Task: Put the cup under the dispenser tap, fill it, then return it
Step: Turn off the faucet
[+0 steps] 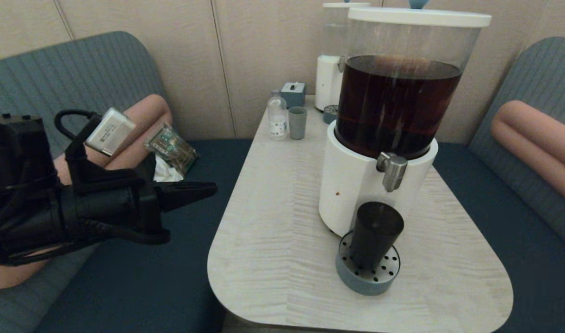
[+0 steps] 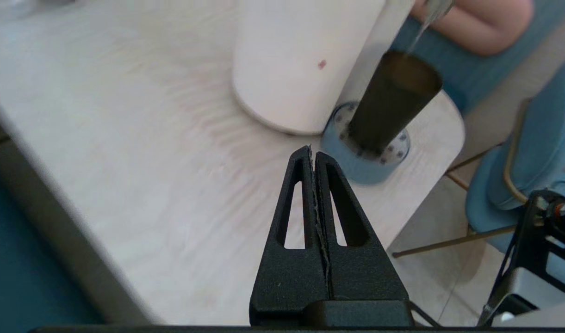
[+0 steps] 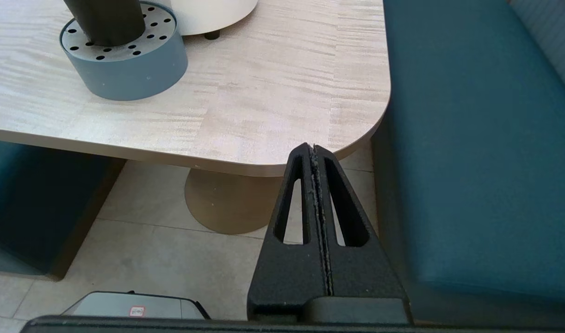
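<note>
The matte black cup (image 1: 374,233) stands upright on the grey-blue perforated drip tray (image 1: 366,276), directly below the brushed-steel dispenser tap (image 1: 393,170) of the big white-based dispenser (image 1: 356,185) holding dark brown liquid. The cup (image 2: 393,104) also shows in the left wrist view, and its lower part (image 3: 105,18) in the right wrist view. My left gripper (image 1: 213,187) hovers left of the table, well away from the cup, shut and empty (image 2: 312,150). Below the table's near right corner, my right gripper (image 3: 312,148) is shut and empty; the head view does not show it.
At the table's far end stand a smaller white dispenser (image 1: 331,78), a grey-green cup (image 1: 297,122), a small clear bottle (image 1: 277,118) and a small blue box (image 1: 293,94). Blue bench seats (image 1: 504,222) flank the pale wooden table (image 1: 273,222). A snack packet (image 1: 171,148) lies on the left bench.
</note>
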Controlling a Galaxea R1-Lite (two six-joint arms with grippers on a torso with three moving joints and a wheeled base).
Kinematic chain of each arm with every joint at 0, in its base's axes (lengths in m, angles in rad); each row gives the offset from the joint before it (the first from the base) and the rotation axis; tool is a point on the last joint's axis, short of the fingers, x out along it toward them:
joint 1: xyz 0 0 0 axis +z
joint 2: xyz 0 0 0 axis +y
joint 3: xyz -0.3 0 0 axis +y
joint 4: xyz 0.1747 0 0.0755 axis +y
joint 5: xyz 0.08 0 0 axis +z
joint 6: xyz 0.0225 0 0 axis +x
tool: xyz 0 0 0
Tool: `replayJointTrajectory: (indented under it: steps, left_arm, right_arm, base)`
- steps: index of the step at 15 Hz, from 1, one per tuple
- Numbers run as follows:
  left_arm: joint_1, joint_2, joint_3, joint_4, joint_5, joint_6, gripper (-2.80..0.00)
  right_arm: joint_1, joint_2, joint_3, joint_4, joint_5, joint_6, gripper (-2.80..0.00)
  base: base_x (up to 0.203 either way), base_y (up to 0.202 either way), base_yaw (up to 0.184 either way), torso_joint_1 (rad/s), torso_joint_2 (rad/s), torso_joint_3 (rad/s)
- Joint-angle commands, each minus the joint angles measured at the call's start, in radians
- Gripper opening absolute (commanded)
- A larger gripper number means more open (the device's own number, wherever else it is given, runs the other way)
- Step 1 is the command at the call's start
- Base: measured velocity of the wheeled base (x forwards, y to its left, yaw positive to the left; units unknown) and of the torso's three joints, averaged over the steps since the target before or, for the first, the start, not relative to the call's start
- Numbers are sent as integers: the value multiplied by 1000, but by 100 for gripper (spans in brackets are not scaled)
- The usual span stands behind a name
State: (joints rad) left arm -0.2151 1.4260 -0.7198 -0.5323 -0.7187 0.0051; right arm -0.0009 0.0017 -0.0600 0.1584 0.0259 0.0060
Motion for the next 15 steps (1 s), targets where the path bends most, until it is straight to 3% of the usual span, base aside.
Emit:
replayJointTrajectory:
  steps: [1, 15]
  left_arm:
    - [-57, 80, -64, -5, -4, -5, -280]
    - [-321, 409, -475, -1, 107, -21, -280]
  right_arm:
    - [-1, 1, 0, 1, 0, 0, -280]
    - [1, 1, 0, 1, 0, -3, -280]
  base:
    - [0, 0, 0, 0, 0, 0]
    - [0, 0, 0, 0, 0, 0]
